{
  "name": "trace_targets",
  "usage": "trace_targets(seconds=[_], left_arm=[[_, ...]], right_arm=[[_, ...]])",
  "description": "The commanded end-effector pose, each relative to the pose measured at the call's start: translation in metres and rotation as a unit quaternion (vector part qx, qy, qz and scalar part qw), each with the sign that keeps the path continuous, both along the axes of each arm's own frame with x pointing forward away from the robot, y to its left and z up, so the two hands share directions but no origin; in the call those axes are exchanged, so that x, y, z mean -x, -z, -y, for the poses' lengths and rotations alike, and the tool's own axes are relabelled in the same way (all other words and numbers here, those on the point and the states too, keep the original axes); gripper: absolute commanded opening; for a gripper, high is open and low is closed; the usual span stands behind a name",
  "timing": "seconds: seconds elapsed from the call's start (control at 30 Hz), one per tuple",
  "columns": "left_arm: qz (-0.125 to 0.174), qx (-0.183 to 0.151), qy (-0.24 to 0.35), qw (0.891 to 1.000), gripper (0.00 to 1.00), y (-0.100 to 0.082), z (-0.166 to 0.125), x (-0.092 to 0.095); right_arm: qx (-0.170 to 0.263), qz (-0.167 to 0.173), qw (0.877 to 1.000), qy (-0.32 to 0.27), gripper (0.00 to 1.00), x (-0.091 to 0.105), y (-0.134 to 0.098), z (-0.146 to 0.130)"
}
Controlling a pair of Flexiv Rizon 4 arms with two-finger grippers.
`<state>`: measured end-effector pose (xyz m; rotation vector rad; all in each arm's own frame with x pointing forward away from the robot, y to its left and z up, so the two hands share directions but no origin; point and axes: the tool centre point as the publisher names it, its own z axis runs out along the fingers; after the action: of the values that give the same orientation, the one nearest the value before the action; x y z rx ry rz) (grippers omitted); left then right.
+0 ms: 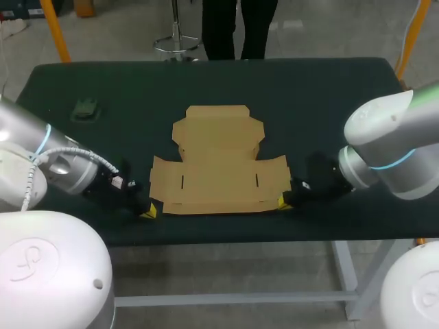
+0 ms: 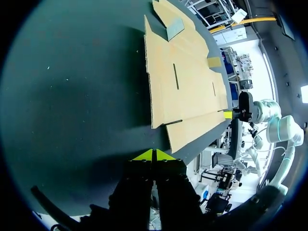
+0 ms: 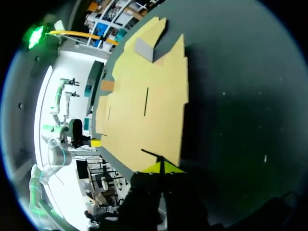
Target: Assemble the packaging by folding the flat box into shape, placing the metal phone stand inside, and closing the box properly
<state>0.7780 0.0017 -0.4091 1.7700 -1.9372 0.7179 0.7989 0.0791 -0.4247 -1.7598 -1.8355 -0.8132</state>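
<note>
Flat box (image 1: 218, 161) laid unfolded between grippers. Left gripper (image 1: 148, 212) set at box's near-left corner, right gripper (image 1: 284, 201) at near-right corner. Both fingertip pairs pressed together, likely for levering up front flap.

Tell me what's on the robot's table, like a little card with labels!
table: dark green top
flat cardboard box: lying unfolded in the middle
small dark object: far left, apart from the box; maybe the phone stand, too dim to tell
left gripper: beside the box's near left corner, fingers shut, holding nothing
right gripper: at the box's near right corner, fingers shut, holding nothing
job so far: box not folded yet
</note>
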Motion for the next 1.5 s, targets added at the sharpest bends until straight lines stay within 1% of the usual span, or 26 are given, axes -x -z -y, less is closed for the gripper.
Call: trace_targets(seconds=[0.03, 0.3, 0.57, 0.83, 0.93, 1.27, 1.5], left_arm=[[-0.003, 0.000, 0.002, 1.000, 0.00, 0.003, 0.000, -0.003], [-0.005, 0.001, 0.001, 1.000, 0.00, 0.005, -0.001, -0.003], [-0.011, 0.004, -0.003, 1.000, 0.00, 0.006, -0.004, -0.004], [-0.030, 0.006, 0.009, 0.999, 0.00, 0.008, 0.010, -0.009], [-0.033, 0.007, 0.015, 0.999, 0.00, 0.007, 0.016, -0.007], [-0.031, 0.007, 0.026, 0.999, 0.00, 0.003, 0.026, -0.005], [-0.023, -0.003, 0.033, 0.999, 0.00, -0.003, 0.032, -0.002]], right_arm=[[-0.002, -0.003, 1.000, -0.003, 0.00, -0.004, 0.002, -0.002], [0.000, 0.005, 1.000, -0.008, 0.00, -0.005, -0.003, -0.006], [0.000, 0.005, 1.000, -0.010, 0.00, -0.006, -0.003, -0.007], [-0.001, 0.004, 1.000, -0.010, 0.00, -0.007, -0.002, -0.008], [-0.001, 0.004, 1.000, -0.010, 0.00, -0.007, -0.002, -0.008], [0.000, 0.005, 1.000, -0.011, 0.00, -0.006, -0.003, -0.007], [0.006, 0.010, 1.000, -0.013, 0.00, -0.005, -0.008, -0.012]])
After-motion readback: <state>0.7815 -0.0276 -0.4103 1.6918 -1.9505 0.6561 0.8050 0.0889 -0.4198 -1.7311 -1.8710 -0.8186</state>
